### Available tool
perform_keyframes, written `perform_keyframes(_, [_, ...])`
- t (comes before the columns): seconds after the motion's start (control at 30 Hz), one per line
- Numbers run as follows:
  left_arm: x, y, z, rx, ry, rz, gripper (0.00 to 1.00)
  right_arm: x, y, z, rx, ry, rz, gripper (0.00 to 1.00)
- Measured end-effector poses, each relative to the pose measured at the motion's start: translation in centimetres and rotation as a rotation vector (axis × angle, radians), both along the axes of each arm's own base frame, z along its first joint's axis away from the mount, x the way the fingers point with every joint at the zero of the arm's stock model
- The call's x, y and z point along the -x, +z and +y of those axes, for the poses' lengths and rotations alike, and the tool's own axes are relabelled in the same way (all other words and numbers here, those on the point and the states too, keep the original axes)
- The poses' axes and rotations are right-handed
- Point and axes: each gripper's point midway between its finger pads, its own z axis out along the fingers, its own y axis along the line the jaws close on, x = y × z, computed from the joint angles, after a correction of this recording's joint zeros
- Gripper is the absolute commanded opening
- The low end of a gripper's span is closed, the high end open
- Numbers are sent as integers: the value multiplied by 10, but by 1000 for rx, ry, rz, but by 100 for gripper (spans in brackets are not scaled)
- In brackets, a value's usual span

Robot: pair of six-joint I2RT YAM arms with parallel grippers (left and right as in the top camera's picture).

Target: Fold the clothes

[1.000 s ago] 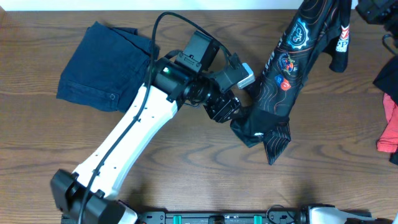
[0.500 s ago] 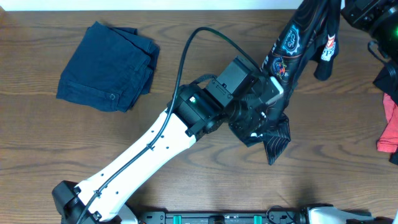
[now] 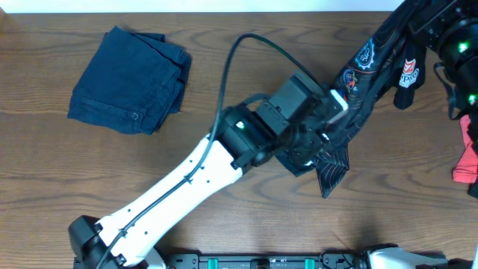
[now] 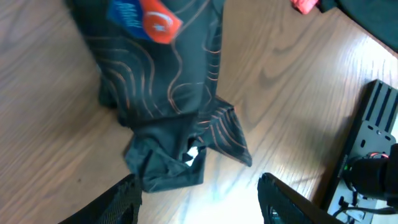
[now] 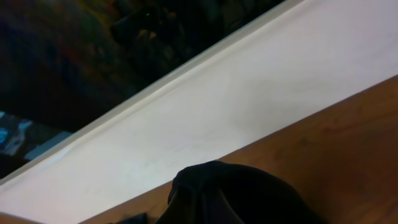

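The black jersey [image 3: 364, 84] with orange contour lines and chest logos hangs stretched on a slant from my right gripper [image 3: 415, 21] at the top right down to its bunched lower end [image 3: 328, 170] on the table. In the right wrist view only a bulge of black cloth [image 5: 236, 193] shows and the fingers are hidden. My left gripper [image 3: 323, 143] is open and empty, high over the jersey's lower end. In the left wrist view the jersey's crumpled hem [image 4: 168, 155] lies beyond the spread fingers [image 4: 202, 208].
A folded navy denim garment [image 3: 127, 78] with a button lies at the far left. A red garment [image 3: 467, 161] and dark cloth [image 3: 467, 93] lie at the right edge. A black equipment base [image 4: 373, 155] stands along the table's front edge.
My left arm has swung right, over the jersey's lower end. My right gripper has pulled the jersey's top further right, so the jersey slants more.
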Motion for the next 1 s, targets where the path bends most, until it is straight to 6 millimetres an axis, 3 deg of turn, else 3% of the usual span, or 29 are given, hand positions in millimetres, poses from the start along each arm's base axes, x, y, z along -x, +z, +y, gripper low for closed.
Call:
perform_keyframes(0.17, [7, -17, -21, -11, -27, 20, 62, 1, 4, 15, -1, 35, -19, 1])
perform_keyframes(0.4, [10, -33, -39, -32, -41, 7, 62, 1, 6, 19, -4, 48, -26, 1])
perform_keyframes(0.77, [-33, -21, -41, -22, 86, -171, 62, 13, 15, 20, -10, 67, -53, 1])
perform_keyframes(1.0, [-77, -30, -4, -109, 240, -217, 55, 24, 20, 17, 1, 72, -67, 1])
